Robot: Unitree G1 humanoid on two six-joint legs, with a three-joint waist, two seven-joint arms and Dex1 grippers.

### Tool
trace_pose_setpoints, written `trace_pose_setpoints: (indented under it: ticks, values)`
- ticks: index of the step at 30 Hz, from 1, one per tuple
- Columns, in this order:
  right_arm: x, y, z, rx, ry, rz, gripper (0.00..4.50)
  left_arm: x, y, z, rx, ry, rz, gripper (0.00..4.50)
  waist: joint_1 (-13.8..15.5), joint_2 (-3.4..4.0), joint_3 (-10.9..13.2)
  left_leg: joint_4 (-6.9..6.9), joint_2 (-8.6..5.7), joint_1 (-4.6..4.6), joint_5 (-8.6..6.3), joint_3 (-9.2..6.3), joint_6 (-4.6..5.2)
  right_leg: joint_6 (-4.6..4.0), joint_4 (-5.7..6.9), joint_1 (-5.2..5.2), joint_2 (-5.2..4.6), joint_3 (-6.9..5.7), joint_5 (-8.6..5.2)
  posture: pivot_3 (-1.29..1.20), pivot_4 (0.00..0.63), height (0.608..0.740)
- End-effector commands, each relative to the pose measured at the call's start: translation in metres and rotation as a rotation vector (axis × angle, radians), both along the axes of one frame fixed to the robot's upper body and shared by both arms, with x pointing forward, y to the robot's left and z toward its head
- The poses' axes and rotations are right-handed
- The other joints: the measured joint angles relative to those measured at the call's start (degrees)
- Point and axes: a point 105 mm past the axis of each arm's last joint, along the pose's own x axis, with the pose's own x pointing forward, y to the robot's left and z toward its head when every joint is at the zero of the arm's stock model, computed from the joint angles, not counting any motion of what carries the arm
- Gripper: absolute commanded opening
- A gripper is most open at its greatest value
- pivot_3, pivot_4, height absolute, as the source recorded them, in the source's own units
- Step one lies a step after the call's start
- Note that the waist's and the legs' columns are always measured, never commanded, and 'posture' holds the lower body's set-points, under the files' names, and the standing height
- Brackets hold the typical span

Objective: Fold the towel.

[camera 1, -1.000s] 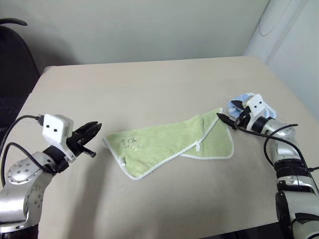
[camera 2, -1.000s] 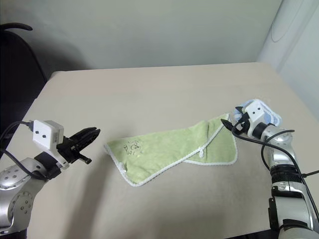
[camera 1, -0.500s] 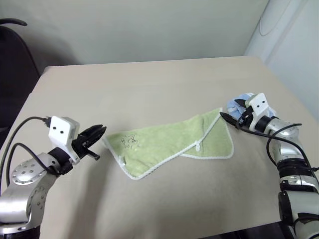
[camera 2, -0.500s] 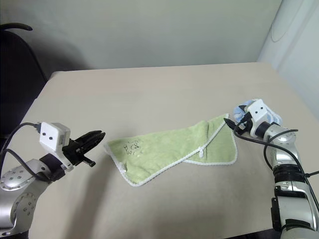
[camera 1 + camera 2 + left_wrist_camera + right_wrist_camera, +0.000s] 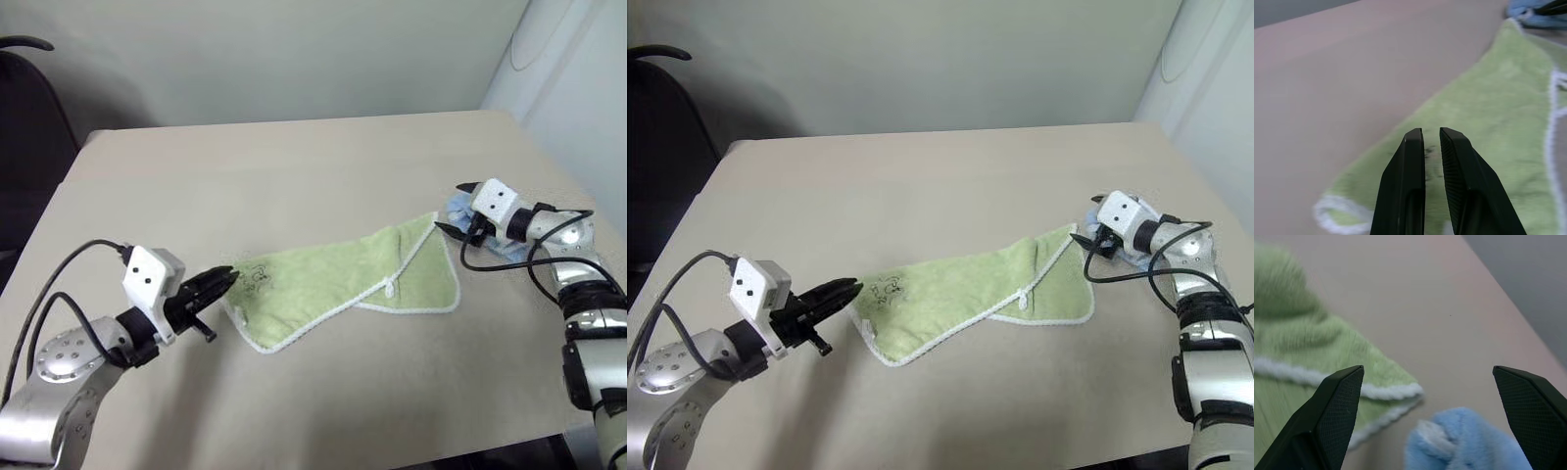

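Towel point(image 5: 343, 279) lies half-folded mid-table. Left gripper point(image 5: 227, 279) nearly pressed together, empty, at its left corner; right gripper point(image 5: 1430, 396) spread wide at far-right corner. Risk: right pinches blue cloth point(image 5: 1464, 440) alongside instead.

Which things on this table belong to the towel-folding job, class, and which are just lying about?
Belongs to the job:
- green towel
- left tool, nearly shut, at the towel's near-left corner
- right tool, wide open, by the towel's far-right corner

Just lying about:
- blue cloth
- dark chair
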Motion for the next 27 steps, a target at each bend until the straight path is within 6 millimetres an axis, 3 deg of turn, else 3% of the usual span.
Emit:
trace_pose_setpoints:
  ticks: [1,11,27]
  values:
    - [0.002,-0.002,0.011,-0.118,-0.060,0.034,4.46,-0.013,-0.019,-0.003,0.030,0.025,-0.120,0.64,-0.01,0.01,0.00,-0.01,0.00,0.01,0.00,0.00,0.01,-0.01,0.01,0.00,0.00,0.00,0.00,0.00,0.150,0.740]
    - [0.015,0.004,-0.001,-0.429,-0.137,0.059,4.46,-0.014,-0.029,-0.014,0.058,0.042,-0.164,0.64,-0.03,0.03,0.01,-0.01,0.01,0.00,-0.03,-0.01,0.04,-0.04,0.03,-0.03,-0.02,0.00,0.02,0.00,0.150,0.740]
    - [0.030,0.026,-0.010,-0.540,-0.211,0.063,4.46,-0.015,-0.030,-0.018,0.064,0.038,-0.159,0.64,-0.19,0.05,0.02,-0.03,0.03,-0.05,-0.06,0.00,0.09,-0.05,0.03,-0.11,-0.04,0.00,0.03,0.00,0.150,0.740]
